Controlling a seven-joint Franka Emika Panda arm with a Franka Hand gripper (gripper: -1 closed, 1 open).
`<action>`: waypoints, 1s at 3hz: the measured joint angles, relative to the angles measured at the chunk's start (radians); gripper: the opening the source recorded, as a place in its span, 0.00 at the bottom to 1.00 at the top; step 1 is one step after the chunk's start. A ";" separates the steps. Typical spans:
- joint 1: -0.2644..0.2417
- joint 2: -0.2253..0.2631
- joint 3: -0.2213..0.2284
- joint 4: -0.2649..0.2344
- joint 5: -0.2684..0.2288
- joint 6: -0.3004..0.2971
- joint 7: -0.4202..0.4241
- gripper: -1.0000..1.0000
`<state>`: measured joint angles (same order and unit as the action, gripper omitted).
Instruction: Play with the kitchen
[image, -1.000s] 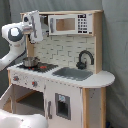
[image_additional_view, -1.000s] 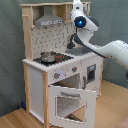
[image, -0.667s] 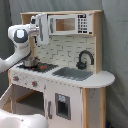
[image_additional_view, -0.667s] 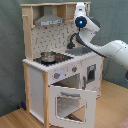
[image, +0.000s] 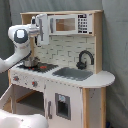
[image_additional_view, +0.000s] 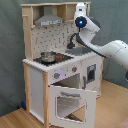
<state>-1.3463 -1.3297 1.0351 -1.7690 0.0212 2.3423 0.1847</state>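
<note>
The arm's hand (image: 41, 27) is at the microwave's left edge (oven door open); its grip state is unclear.

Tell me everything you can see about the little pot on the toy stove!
The little pot is shiny and silvery, like metal, round and shallow. It stands upright on the stovetop of the play kitchen, on the burner farthest from the sink and under the grey hood. No lid shows on it. In the first exterior view the robot arm reaches up in front of it. Nothing but the stovetop touches it.
</note>
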 joint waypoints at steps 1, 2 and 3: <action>0.054 -0.015 -0.044 -0.066 -0.004 -0.036 -0.010 0.00; 0.105 -0.048 -0.077 -0.152 -0.005 -0.036 -0.020 0.00; 0.145 -0.084 -0.100 -0.235 -0.005 -0.035 -0.021 0.00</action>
<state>-1.2011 -1.4136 0.9353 -2.0045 0.0162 2.3077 0.1641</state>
